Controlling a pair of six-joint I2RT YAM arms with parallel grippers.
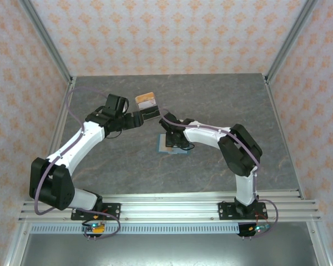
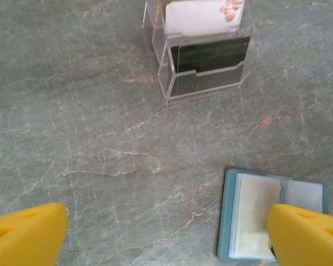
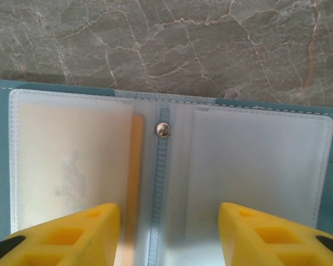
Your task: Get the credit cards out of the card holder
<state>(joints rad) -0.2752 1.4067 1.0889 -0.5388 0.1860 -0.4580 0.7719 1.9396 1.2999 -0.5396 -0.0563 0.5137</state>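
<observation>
Yellow fingertips [image 3: 61,235] of the right gripper [image 3: 169,238] sit closest in the right wrist view. They're about half open with nothing pinched between them. They straddle the spine of the card holder [image 3: 266,105], which lies open flat right under the claw, with its snap stud [image 3: 163,129] just ahead of the gap. One credit card [image 3: 72,160], pale with an orange edge, is tucked in the clear sleeve ahead of one finger. The sleeve ahead of the other finger [image 3: 261,166] looks empty to me. Can't tell if the pads actually touch the plastic.

Left wrist view: the left gripper [image 2: 166,244] is spread wide and empty, with just bare marble tabletop [image 2: 100,138] between the fingers. Well ahead of it stands a clear acrylic card stand [image 2: 208,83] with a white card [image 2: 202,16] and a dark card [image 2: 211,52] in it. The card holder lies just beside one fingertip, partly hidden behind it.

Top view: the left gripper [image 1: 150,114] is close to the stand, and the right gripper [image 1: 169,134] hangs over the holder.

My read is that some cards are already parked and the sleeved one is next. That needs a fingertip on the card's exposed edge and a slide toward the sleeve mouth. The holder looks light, so the free left claw probably has to pin it.
</observation>
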